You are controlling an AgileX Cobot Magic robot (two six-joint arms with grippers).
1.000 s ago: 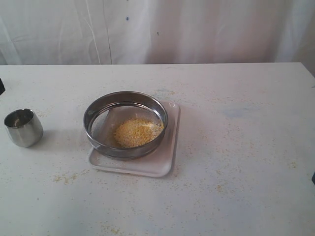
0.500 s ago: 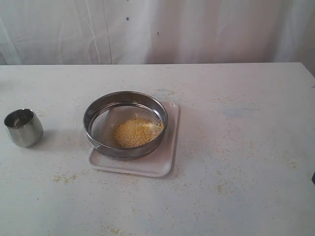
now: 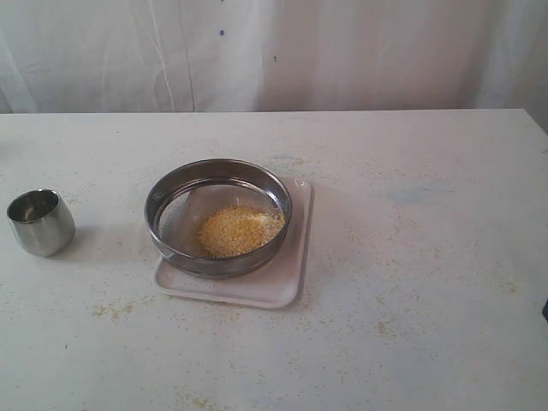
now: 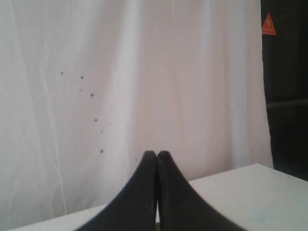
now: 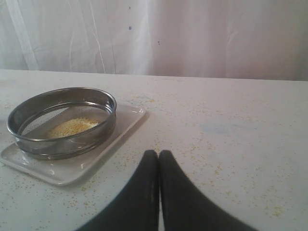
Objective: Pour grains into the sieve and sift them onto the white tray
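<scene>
The steel-rimmed sieve (image 3: 218,216) rests on the white tray (image 3: 287,278) in the middle of the table, with a heap of yellow grains (image 3: 237,229) showing through its mesh. The right wrist view shows the sieve (image 5: 62,120), the white tray (image 5: 122,120) and the grains (image 5: 72,126) too. My right gripper (image 5: 158,153) is shut and empty, apart from the tray, over the table beside it. My left gripper (image 4: 156,153) is shut with nothing in it and faces the white curtain, away from the sieve. Only the tip of my right gripper appears in the exterior view.
A small steel cup (image 3: 40,222) stands upright at the left of the table. Loose grains are scattered over the tabletop (image 3: 428,257) around the tray. A white curtain (image 3: 342,51) hangs behind the table's far edge.
A dark shape at the exterior view's left edge is gone from sight. The sieve, tray and cup have stayed put.
</scene>
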